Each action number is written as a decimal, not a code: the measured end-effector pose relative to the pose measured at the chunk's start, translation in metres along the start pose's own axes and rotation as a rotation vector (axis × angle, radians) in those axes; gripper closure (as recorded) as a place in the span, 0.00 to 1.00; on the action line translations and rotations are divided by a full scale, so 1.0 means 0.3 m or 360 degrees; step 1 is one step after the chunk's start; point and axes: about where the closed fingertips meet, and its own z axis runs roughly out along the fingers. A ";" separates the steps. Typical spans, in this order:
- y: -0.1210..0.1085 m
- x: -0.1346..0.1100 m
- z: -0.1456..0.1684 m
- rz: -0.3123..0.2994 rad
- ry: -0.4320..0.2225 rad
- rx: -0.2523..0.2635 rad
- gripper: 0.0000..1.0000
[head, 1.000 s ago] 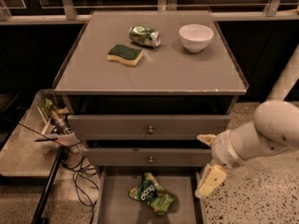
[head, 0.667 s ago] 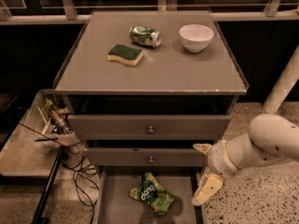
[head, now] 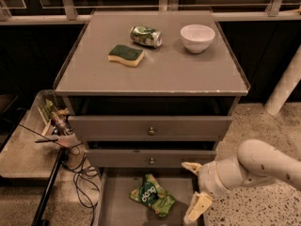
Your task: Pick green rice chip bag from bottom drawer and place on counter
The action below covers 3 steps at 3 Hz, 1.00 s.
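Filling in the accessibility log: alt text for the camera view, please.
The open gripper hangs at the right edge of the pulled-out bottom drawer, just right of the green rice chip bag lying on the drawer floor, not touching it. On the counter above sit a green can on its side, a green-and-yellow sponge and a white bowl.

Gripper point(head: 192, 189), jaws spread, over bottom drawer's point(head: 117, 206) right side: open path leftward to bag point(head: 151, 195); drawer front point(head: 117, 158) close above-left; counter point(head: 188, 74) far above bears sponge point(head: 125, 54), can point(head: 146, 36), bowl point(head: 197, 37).
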 end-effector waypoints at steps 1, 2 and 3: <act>0.027 0.068 0.123 0.0044 -0.0054 -0.0080 0.00; 0.027 0.068 0.123 0.0044 -0.0054 -0.0080 0.00; 0.023 0.103 0.157 0.0106 -0.0123 -0.0074 0.00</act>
